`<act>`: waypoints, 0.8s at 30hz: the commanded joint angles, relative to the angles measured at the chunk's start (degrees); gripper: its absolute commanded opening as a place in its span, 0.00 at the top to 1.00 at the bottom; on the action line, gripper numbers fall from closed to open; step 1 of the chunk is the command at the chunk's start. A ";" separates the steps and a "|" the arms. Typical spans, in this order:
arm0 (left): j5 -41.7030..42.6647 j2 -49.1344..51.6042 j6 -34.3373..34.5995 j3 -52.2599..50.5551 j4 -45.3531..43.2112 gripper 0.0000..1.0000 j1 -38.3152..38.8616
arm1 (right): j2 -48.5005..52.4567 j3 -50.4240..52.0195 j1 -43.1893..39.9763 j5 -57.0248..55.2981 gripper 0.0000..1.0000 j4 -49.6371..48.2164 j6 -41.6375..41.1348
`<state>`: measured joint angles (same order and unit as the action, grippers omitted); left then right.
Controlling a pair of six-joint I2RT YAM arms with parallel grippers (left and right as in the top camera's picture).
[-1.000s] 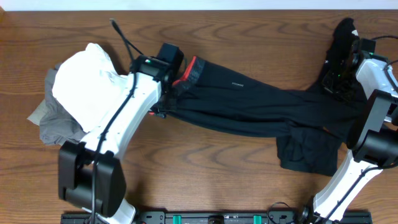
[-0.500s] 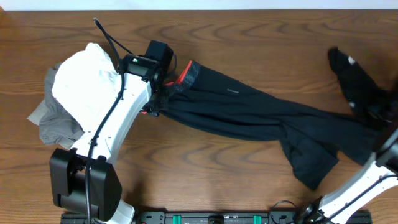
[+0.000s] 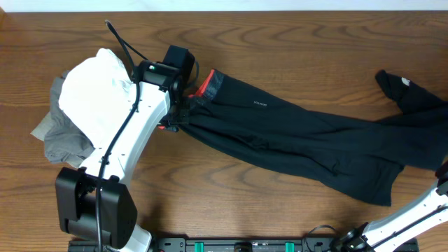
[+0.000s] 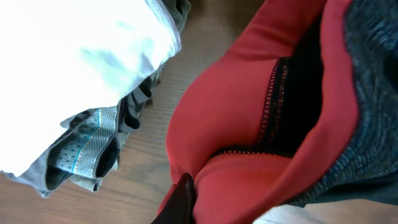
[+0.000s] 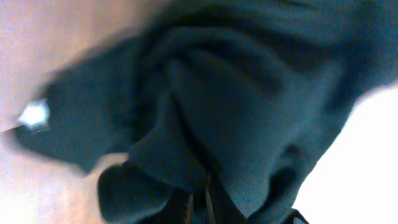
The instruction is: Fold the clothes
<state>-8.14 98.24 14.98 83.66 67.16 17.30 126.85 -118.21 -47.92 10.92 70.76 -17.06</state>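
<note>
Long black trousers (image 3: 301, 136) lie stretched across the table from a grey waistband with red inside (image 3: 208, 85) at the left to the leg ends at the right edge (image 3: 413, 105). My left gripper (image 3: 178, 105) is shut on the waistband; the left wrist view shows its dark finger (image 4: 180, 199) pressed into the red lining (image 4: 236, 124). My right gripper is past the right edge of the overhead view; in the right wrist view its fingers (image 5: 202, 208) are closed on bunched dark fabric (image 5: 205, 99).
A pile of other garments, white (image 3: 98, 91) on top of grey (image 3: 59, 136), lies at the left beside my left arm, and shows in the left wrist view (image 4: 74, 56). Bare wooden table (image 3: 231, 196) runs along the front.
My right gripper pulled the leg ends to the right, stretching the trousers out. The left gripper shifted slightly left with the waistband.
</note>
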 commanded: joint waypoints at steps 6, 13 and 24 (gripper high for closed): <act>-1.79 -5.27 -1.97 10.08 4.22 0.94 -1.66 | -6.54 -2.12 1.29 13.53 0.98 -7.50 6.43; -1.81 -7.28 -2.49 10.45 5.07 0.94 -1.64 | -13.31 -3.34 -0.13 13.03 0.99 -13.09 3.37; -1.81 -7.28 -2.45 10.45 5.46 0.94 -1.64 | -13.64 -0.85 3.93 10.91 0.54 0.83 6.08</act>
<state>-8.38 91.07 13.23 93.25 72.25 16.12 112.46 -120.70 -46.59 22.13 69.69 -13.98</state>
